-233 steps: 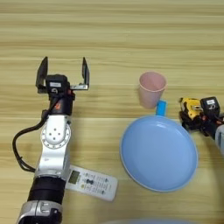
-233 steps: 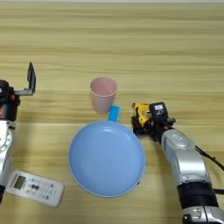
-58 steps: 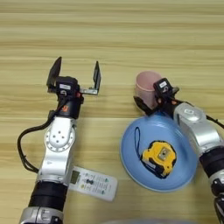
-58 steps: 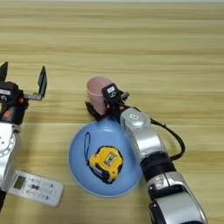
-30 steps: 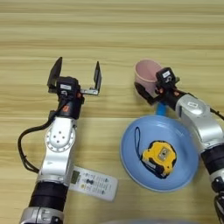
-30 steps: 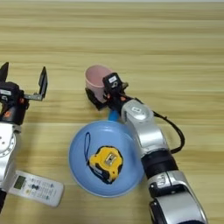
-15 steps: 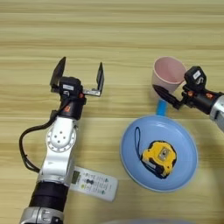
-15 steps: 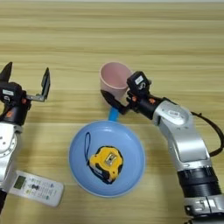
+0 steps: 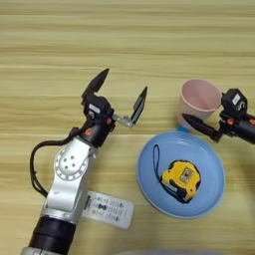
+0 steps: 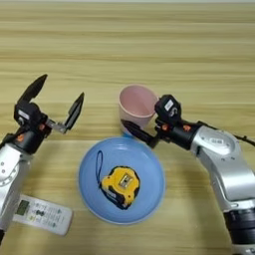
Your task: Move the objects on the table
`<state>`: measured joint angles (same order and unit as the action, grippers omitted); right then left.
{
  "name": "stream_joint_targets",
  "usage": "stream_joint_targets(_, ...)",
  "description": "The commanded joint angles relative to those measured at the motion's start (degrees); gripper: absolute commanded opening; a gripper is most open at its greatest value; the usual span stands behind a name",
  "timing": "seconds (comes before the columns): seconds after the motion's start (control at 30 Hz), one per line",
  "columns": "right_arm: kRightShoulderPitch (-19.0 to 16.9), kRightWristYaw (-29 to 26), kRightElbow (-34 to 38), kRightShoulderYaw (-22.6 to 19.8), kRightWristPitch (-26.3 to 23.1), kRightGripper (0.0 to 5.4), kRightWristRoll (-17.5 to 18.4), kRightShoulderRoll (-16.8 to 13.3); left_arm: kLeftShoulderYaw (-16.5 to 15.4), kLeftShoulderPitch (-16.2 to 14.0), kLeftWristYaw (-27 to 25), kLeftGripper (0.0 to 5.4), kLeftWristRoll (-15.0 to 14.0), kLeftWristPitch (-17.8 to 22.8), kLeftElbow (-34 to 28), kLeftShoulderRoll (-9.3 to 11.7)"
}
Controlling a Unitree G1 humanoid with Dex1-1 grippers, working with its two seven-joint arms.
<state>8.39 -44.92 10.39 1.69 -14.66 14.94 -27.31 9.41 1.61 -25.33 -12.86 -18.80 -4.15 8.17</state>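
Matt wood-grain table (image 9: 60, 45); smooth glossy plate (image 10: 149, 196); matt paper cup (image 10: 135, 105).

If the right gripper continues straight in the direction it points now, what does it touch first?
The right gripper points toward the robot's left, low on the pink cup. It already touches the cup, holding it by its side wall. Past that, bare table.

No text, brand or number can be read anywhere. The white remote control (image 9: 107, 209), lying beside the left arm's base, shows a small screen and rows of dark buttons, but their markings are too small to make out. The yellow-black tape measure (image 10: 120, 186) carries a grey centre patch with no readable label.
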Motion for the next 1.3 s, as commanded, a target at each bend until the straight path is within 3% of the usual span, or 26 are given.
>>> stream_joint_targets(0.03, -0.1, -0.6, 1.7, 0.3, -0.6, 4.33, 0.8, -0.8, 2.3, -2.6, -7.9, 5.4, -6.6, 7.3, -7.4, 4.6)
stream_joint_targets(0.13, -0.2, -0.8, 2.5, 0.8, -0.7, 4.33, 0.7, -0.5, 3.8, -3.5, -12.8, 5.4, -7.8, 10.5, -10.7, 8.4)
stream_joint_targets(0.3, -1.1, -0.9, 4.6, 2.4, -0.8, 4.33, 0.7, -0.2, 6.4, -2.9, -18.3, 5.4, -8.2, 14.2, -12.8, 11.5)
stream_joint_targets(0.67, -4.5, -1.8, 11.9, 6.3, -2.0, 4.33, 1.1, -1.0, 7.8, -0.9, -19.7, 5.4, -6.2, 15.4, -11.6, 10.9)
stream_joint_targets(0.9, -6.7, -2.7, 15.0, 7.4, -2.3, 4.33, 1.3, -2.1, 8.4, -1.5, -20.0, 5.4, -5.4, 15.2, -11.8, 11.1)
stream_joint_targets(1.3, -7.3, -3.3, 18.4, 8.6, -3.0, 4.33, 1.6, -3.4, 9.4, -2.0, -20.8, 5.4, -4.9, 15.4, -11.8, 11.1)
